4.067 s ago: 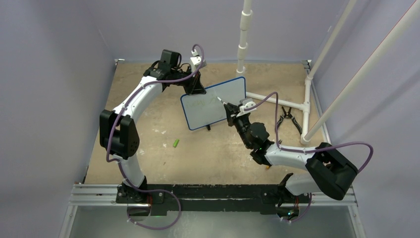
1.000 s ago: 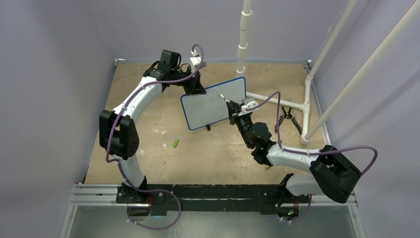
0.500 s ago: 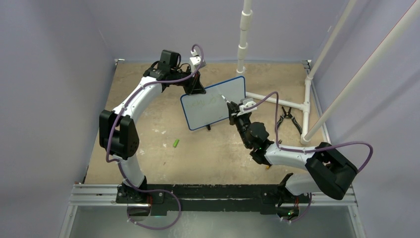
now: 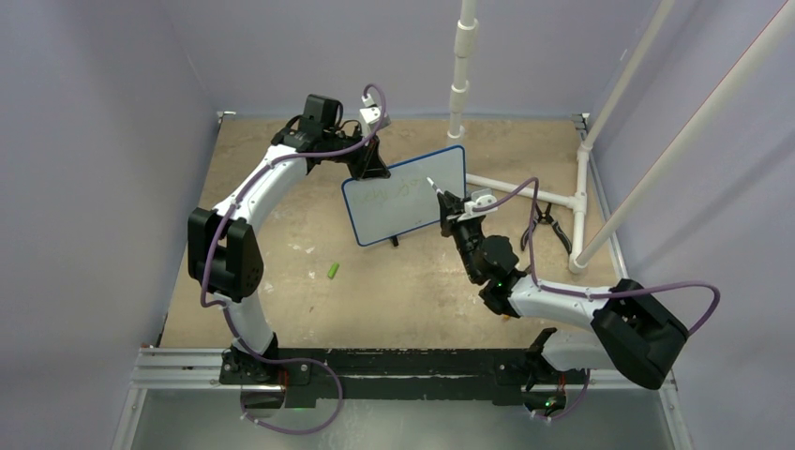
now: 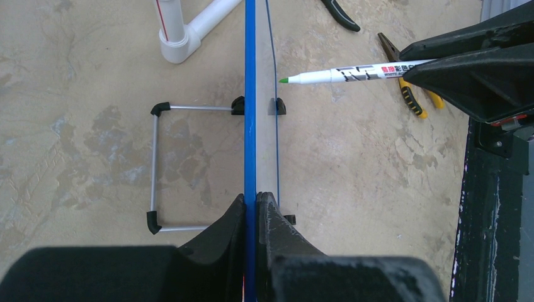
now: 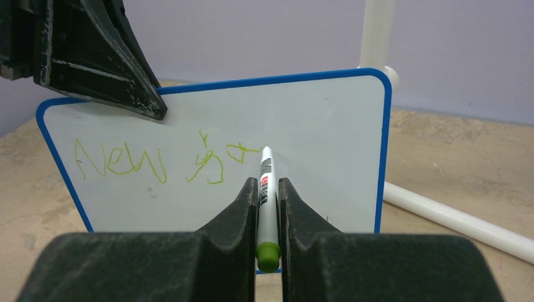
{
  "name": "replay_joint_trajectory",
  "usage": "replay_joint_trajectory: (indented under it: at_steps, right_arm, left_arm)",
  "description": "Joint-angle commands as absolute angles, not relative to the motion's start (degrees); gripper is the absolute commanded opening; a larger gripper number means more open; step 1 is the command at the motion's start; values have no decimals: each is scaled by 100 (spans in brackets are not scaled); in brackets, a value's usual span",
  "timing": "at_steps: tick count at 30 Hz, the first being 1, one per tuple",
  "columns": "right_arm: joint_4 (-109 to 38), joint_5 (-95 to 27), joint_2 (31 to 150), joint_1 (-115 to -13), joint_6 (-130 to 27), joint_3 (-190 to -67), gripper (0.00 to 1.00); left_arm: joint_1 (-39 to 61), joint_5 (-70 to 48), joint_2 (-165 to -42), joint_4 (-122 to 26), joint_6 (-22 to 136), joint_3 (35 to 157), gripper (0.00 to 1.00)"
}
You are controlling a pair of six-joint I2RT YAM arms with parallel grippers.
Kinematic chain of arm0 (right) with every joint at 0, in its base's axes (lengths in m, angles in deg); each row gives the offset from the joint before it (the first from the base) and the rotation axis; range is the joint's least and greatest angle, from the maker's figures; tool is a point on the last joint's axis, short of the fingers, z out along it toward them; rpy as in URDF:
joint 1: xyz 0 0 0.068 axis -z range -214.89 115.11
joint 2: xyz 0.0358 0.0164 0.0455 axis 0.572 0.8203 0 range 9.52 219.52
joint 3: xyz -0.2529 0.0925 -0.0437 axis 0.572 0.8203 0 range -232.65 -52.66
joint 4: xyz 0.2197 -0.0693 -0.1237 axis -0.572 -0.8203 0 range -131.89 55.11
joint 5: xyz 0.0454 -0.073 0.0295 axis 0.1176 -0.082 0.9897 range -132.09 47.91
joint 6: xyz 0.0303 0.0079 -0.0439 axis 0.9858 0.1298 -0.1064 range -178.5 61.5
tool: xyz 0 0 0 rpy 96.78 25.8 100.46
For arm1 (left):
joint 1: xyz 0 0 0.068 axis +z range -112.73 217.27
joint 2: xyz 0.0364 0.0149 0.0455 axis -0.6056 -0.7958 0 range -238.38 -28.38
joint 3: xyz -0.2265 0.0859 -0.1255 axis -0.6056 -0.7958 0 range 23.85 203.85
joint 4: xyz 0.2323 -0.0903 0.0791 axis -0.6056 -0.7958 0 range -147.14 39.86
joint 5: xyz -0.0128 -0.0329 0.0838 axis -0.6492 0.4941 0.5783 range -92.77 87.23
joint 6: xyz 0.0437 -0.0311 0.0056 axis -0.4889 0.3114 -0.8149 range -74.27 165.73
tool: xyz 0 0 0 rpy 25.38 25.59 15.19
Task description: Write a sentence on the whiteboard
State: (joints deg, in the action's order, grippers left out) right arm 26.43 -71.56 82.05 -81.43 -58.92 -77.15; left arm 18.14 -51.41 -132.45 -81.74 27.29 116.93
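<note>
The whiteboard (image 4: 403, 208) stands upright mid-table, blue-framed; from the left wrist it shows edge-on (image 5: 250, 94). My left gripper (image 4: 368, 169) (image 5: 255, 200) is shut on its top edge near the left corner. The sentence (image 6: 119, 165) is green handwriting, "New" followed by further strokes (image 6: 208, 167), faint from above (image 4: 386, 194). My right gripper (image 4: 450, 206) (image 6: 267, 185) is shut on a white marker (image 6: 266, 189) (image 5: 352, 73) with a green end. The marker's tip (image 6: 265, 150) is just off the board face, at the right end of a short horizontal stroke.
A green marker cap (image 4: 333, 271) lies on the table front-left of the board. Pliers (image 4: 546, 223) (image 5: 409, 100) lie to the right beside a white PVC pipe frame (image 4: 525, 190) (image 6: 453, 220). The board's wire stand (image 5: 154, 163) sticks out behind it.
My right gripper has carried the marker to the right along the board, and the green writing has grown rightward. The left gripper and board have stayed put.
</note>
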Motion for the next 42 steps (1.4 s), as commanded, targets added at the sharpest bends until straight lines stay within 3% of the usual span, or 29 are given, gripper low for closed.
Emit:
replay_joint_trajectory:
  at_steps: [1, 20, 42]
  right_arm:
    - [2980, -7178, 8212, -8129, -5919, -7828, 0]
    - [3355, -7171, 8564, -8130, -6119, -8023, 0]
    - [2669, -7192, 8625, -8138, -5632, -7858, 0]
  left_arm:
    - [1838, -5040, -13099, -8345, 2538, 11574, 0]
    - [1838, -5028, -13160, -8356, 2536, 11576, 0]
    - [1846, -5057, -13127, -8338, 2538, 11574, 0]
